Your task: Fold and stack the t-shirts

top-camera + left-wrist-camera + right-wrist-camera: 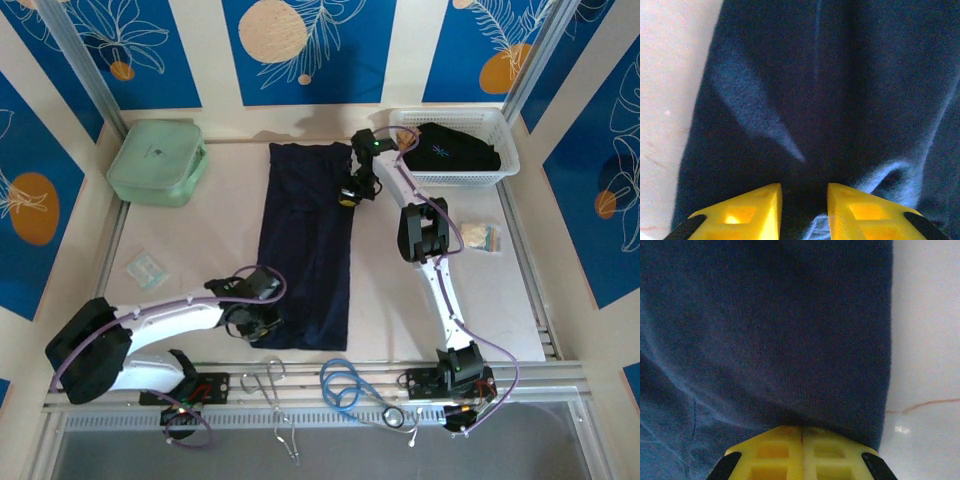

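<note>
A navy t-shirt lies folded into a long narrow strip down the middle of the table. My left gripper sits at its near left corner; in the left wrist view the yellow fingers stand apart, open, over dark rumpled cloth. My right gripper is at the strip's far right edge. Its fingertips are pressed together on the hem of the navy cloth. A second black t-shirt with a pale blue mark lies in the white basket.
A mint-green zip case stands at the far left. Small clear packets lie at the left and the right. A blue cable and metal forceps rest on the near rail between the arm bases.
</note>
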Tool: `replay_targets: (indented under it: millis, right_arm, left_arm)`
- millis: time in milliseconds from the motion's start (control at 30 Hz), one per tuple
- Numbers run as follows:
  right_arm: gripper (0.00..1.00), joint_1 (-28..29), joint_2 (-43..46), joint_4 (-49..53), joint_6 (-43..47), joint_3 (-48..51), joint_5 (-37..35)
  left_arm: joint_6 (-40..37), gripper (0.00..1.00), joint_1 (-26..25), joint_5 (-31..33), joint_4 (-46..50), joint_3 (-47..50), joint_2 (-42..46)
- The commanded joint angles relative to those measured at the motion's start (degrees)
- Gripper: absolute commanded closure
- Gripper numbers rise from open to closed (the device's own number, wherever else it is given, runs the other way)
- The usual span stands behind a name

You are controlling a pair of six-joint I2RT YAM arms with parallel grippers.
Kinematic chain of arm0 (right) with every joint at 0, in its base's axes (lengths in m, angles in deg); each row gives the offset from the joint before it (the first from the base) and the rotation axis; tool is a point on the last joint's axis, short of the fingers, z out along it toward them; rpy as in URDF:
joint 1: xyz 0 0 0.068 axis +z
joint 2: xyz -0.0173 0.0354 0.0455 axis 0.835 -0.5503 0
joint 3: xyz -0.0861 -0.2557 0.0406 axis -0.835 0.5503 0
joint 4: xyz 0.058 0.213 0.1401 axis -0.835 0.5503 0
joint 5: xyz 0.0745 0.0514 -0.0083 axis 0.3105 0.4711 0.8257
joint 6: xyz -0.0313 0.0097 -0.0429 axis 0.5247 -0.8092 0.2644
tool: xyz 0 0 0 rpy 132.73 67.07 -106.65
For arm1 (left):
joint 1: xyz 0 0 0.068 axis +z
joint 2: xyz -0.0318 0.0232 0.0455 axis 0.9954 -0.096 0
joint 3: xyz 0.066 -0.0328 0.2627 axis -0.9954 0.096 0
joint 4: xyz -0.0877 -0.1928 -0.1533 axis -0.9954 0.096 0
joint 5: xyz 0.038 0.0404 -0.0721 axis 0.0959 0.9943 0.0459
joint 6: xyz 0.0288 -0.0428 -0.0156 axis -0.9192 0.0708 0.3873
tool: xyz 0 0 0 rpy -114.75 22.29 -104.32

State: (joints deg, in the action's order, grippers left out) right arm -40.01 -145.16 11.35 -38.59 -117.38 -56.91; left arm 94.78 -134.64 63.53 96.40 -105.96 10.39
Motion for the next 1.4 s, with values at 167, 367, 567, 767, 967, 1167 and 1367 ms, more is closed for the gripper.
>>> replay_targets:
  millis: [167, 367, 567, 767, 967, 1167, 1367]
  right_arm:
    - [1.00, -1.7, -2.2, 2.7, 5.7, -2.5, -1.8]
    - [0.95, 0.2, 9.1, -1.0, 9.9, 4.4, -2.3]
    - [0.79, 1.7, 29.3, -5.6, 17.1, 12.9, -3.8]
    - [0.68, 6.2, 57.6, -17.9, 27.9, 36.2, -9.0]
    - [0.41, 11.0, 85.1, -34.5, 43.9, 67.2, -5.6]
    - [0.24, 16.3, 99.0, -25.6, 66.0, 84.4, -6.9]
    - [0.23, 25.9, 102.8, -13.4, 80.5, 93.8, -10.7]
  left_arm:
    - [4.1, 0.68, -2.7, 0.1, 3.1, -2.4, -1.0]
    - [-2.0, 0.54, -2.4, 11.3, 16.9, -10.8, 4.4]
    - [-28.4, 0.29, -1.2, 32.1, 22.7, -27.9, 6.6]
    - [-70.4, 0.01, -0.9, 40.2, 1.0, -34.4, 8.7]
    - [-105.7, 0.00, -0.9, 30.6, -26.1, -22.4, 16.3]
    - [-130.0, 0.10, -0.9, 14.1, -17.0, -13.2, 25.5]
    - [-137.0, 0.21, -1.5, 6.0, 16.3, -16.1, 25.0]
